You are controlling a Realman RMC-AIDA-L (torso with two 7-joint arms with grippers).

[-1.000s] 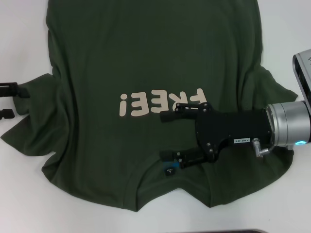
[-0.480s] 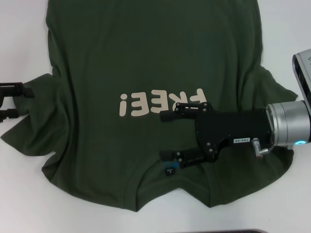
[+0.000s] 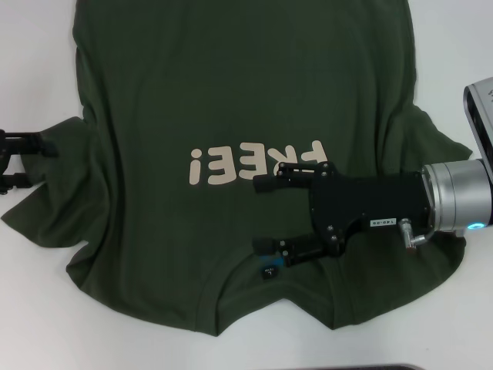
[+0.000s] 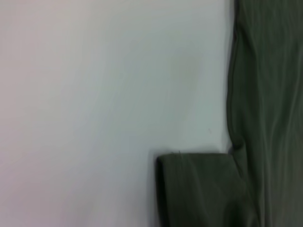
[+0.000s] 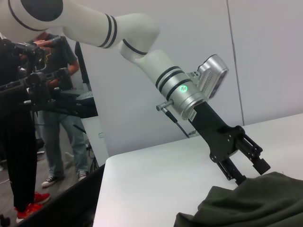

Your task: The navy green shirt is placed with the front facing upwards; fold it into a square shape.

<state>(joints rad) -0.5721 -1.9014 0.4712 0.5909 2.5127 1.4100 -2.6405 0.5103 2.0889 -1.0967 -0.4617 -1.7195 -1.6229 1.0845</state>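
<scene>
The white desk (image 3: 31,308) carries the navy green shirt (image 3: 231,100), spread face up across most of it, collar toward the desk's near edge, hem running off the far edge. The cream "FREE!" print (image 3: 254,163) sits mid-chest.

The right gripper (image 3: 263,216) hovers over the chest near the collar, its 2 fingers spread wide, holding nothing. The left gripper (image 3: 17,162) sits at the desk's left edge beside the sleeve (image 3: 65,166), jaws parted, apparently just short of the cloth.

Folding looks barely begun: the step seems to be the first sleeve grasp. Next, the left jaws must close on the sleeve hem.
</scene>
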